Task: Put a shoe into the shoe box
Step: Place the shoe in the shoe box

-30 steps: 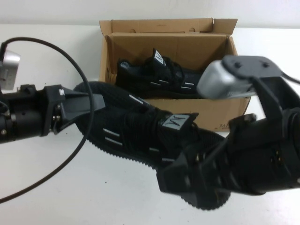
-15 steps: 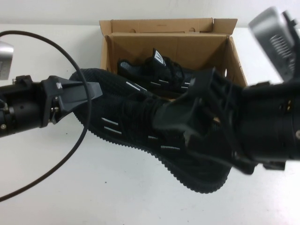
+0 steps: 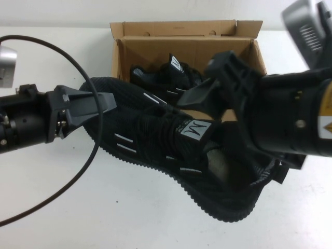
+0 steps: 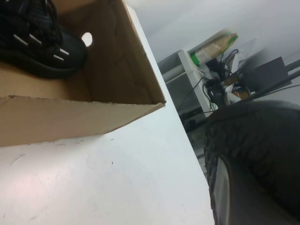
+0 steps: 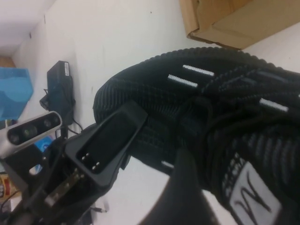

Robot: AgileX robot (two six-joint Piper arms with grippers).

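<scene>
The shoe, a black knit sneaker with white dashes, hangs above the table in front of the shoe box, held by my left gripper alone. My left gripper is shut on its toe; the held shoe shows only at the right edge of the left wrist view. My right gripper is open by the white tongue tag. The right wrist view shows the shoe, one of my fingers and the left gripper. The look-alike shoe lies inside the open box.
The box lid flap stands up at the back. A black cable loops over the table on the left. The box's near corner and the boxed shoe show in the left wrist view.
My right arm has risen and swung toward the box, leaving the shoe much as it was. The left gripper has hardly moved.
</scene>
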